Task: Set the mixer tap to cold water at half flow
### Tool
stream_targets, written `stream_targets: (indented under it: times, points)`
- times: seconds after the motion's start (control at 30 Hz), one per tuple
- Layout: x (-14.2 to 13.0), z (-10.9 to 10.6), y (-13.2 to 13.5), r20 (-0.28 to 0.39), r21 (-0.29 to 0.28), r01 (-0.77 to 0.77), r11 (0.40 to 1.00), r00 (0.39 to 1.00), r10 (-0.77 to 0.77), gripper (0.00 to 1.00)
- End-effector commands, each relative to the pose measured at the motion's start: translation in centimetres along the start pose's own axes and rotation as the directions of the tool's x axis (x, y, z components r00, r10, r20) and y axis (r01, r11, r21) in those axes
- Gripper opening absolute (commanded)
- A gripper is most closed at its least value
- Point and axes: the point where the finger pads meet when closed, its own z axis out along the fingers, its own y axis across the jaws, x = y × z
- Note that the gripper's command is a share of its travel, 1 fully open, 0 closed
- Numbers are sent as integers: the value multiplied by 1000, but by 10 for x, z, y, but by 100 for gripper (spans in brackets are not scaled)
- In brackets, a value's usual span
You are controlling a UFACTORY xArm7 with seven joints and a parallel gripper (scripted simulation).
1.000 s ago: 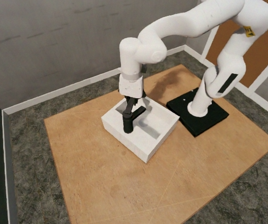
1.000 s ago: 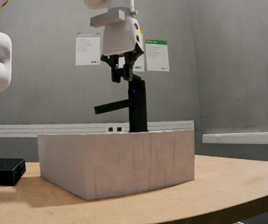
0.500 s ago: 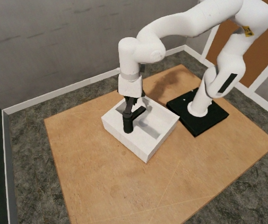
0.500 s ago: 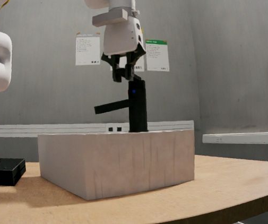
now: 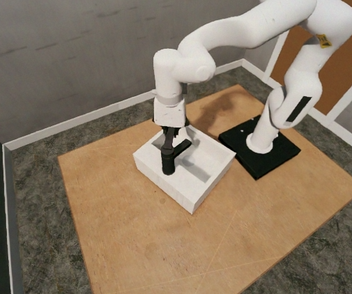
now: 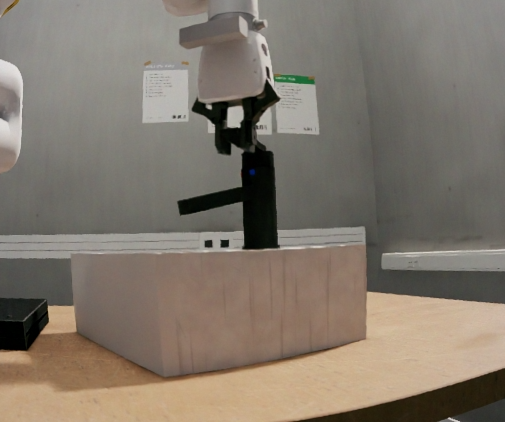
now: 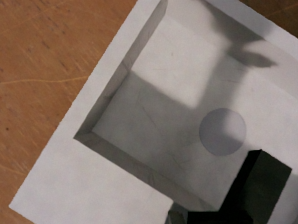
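One pincer (image 6: 238,137) is all I am working with — it is clenching the lever (image 6: 235,134) atop the black tap (image 6: 259,207), near the frame's centre in the exterior view. The tap is standing on the white sink's (image 6: 221,305) back rim, blue dot (image 6: 252,172) facing the camera.

Arm (image 5: 245,28) arcs up from its base, elbow high, then bends down so the wrist (image 5: 168,87) points straight down. Hand (image 6: 238,135) is vertical, black fingers (image 6: 221,137) clamped on the lever (image 6: 236,134), only partly closed around it.
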Motion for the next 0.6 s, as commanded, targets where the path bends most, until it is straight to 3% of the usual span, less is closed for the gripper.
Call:
stream_targets:
  times: [0.0,0.2,0.57]
  points:
    - [-1,-2,-10,2,4,121,993,993,-121,0]
    - [-4,-2,-22,1,4,283,959,959,-283,0]
    - [-4,-2,-24,1,4,314,950,950,-314,0]
